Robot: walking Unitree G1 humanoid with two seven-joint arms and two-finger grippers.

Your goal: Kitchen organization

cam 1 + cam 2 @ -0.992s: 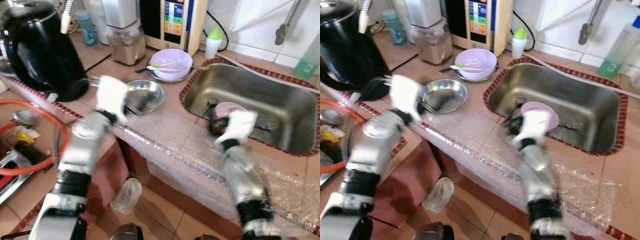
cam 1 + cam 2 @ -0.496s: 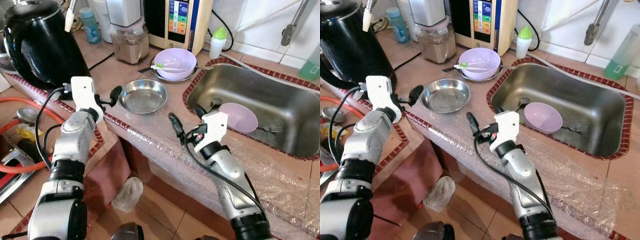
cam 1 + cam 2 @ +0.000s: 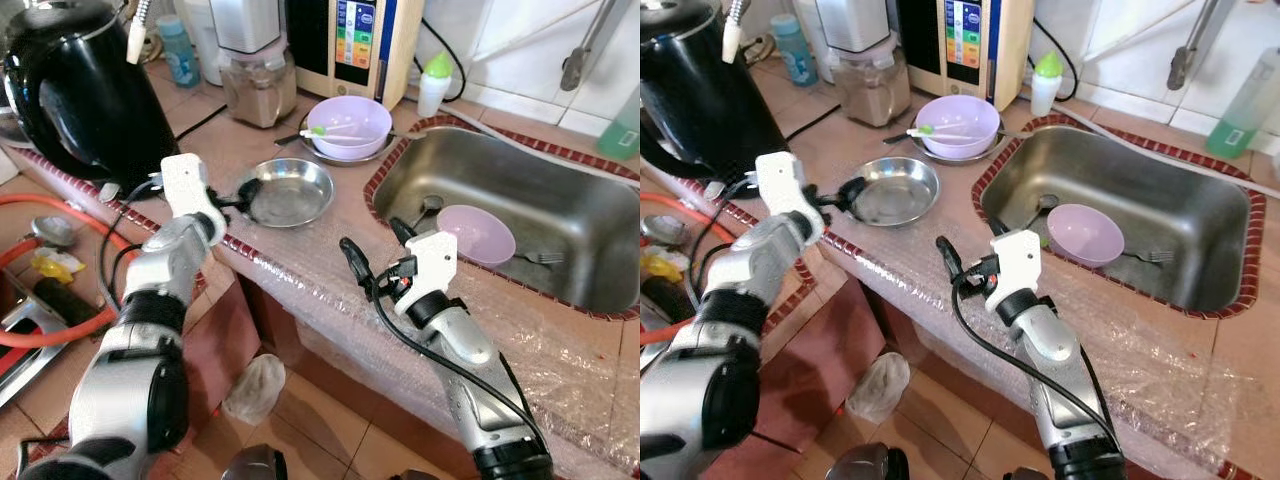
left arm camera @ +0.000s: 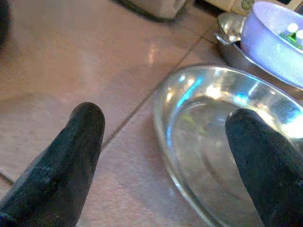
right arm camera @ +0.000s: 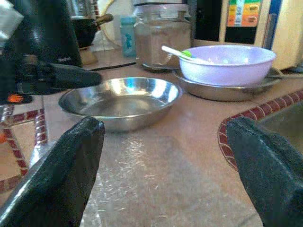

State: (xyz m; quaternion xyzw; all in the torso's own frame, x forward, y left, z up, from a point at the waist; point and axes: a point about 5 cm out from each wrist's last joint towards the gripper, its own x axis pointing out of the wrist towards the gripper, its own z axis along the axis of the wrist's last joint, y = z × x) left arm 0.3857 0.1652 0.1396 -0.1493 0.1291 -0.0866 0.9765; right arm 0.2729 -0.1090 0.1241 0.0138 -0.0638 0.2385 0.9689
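Observation:
A shallow steel bowl (image 3: 288,192) sits on the tiled counter. My left gripper (image 3: 243,195) is open at its left rim. In the left wrist view one finger (image 4: 71,156) lies over the counter and the other over the steel bowl (image 4: 213,142). My right gripper (image 3: 375,245) is open and holds nothing, above the counter's front edge and pointing at the steel bowl (image 5: 120,99). A lavender bowl (image 3: 347,126) with a green-tipped spoon rests on a steel plate behind. Another lavender bowl (image 3: 477,234) lies in the sink (image 3: 590,200).
A black kettle (image 3: 85,95) stands at the left. A blender jar (image 3: 250,80), a water appliance (image 3: 365,40) and a green-capped bottle (image 3: 433,85) line the back. A fork (image 3: 540,258) lies in the sink. Bubble wrap covers the counter's front; an orange hose (image 3: 60,335) loops low left.
My left gripper has moved right until it straddles the steel bowl's rim. My right gripper drew back from the sink a second ago and has hardly moved since.

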